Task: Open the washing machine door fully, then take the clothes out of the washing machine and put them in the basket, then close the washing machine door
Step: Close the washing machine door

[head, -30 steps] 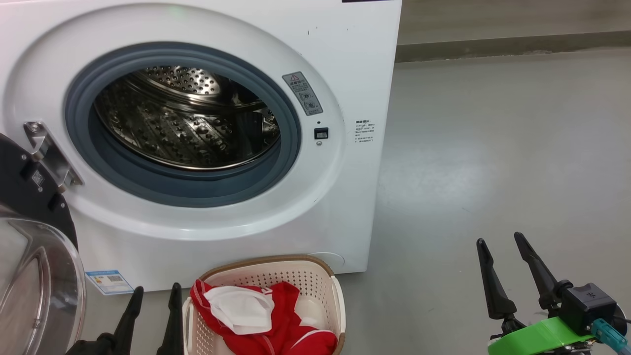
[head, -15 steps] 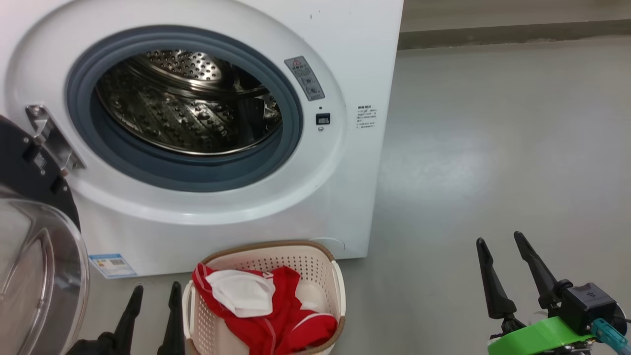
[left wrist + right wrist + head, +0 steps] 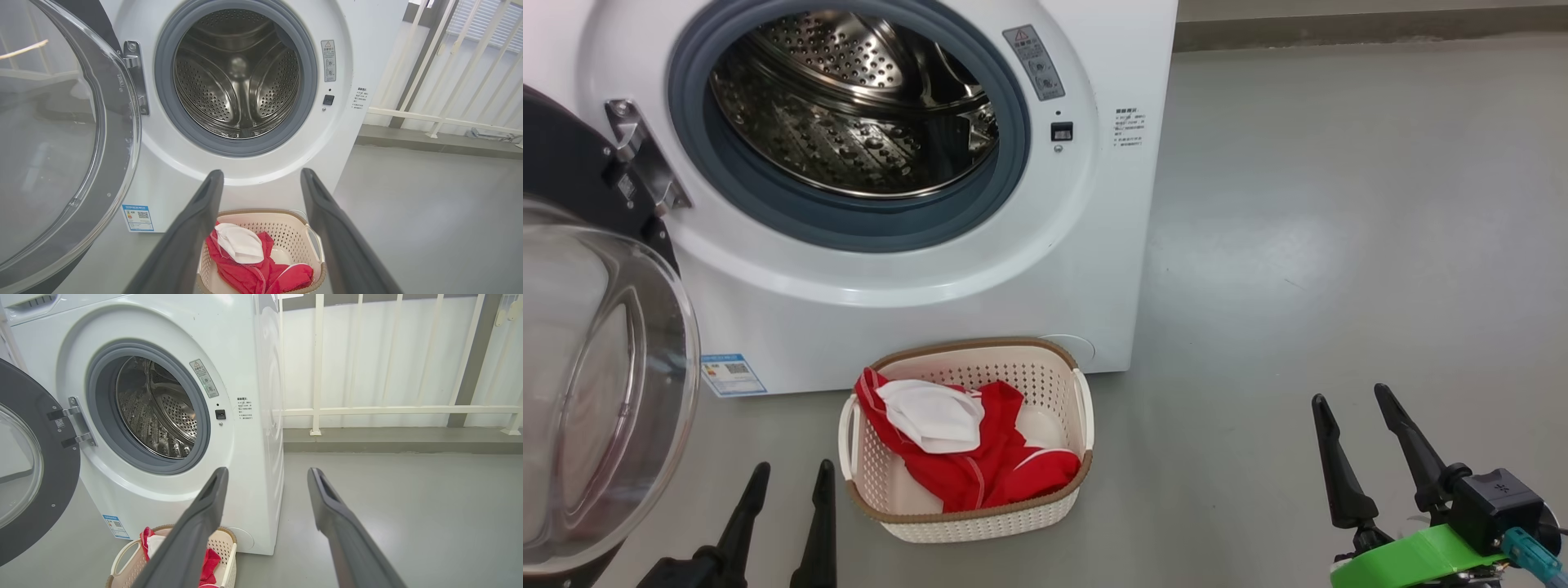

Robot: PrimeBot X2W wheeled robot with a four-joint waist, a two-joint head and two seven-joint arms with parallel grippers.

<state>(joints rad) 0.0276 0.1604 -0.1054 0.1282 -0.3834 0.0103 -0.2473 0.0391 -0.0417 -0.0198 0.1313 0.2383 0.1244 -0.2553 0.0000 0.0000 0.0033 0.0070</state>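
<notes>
Clothes lie in the basket at six o'clock; washing machine door stands open at nine; left gripper, right gripper spread, empty.

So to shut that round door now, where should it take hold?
Probably the door's black rim, low down and far from the hinge, where a swing needs least force. The bulging glass looks smooth and too wide to pinch. The open left gripper sits nearest, so come from the robot's left, fingers straddling the rim's edge.
</notes>
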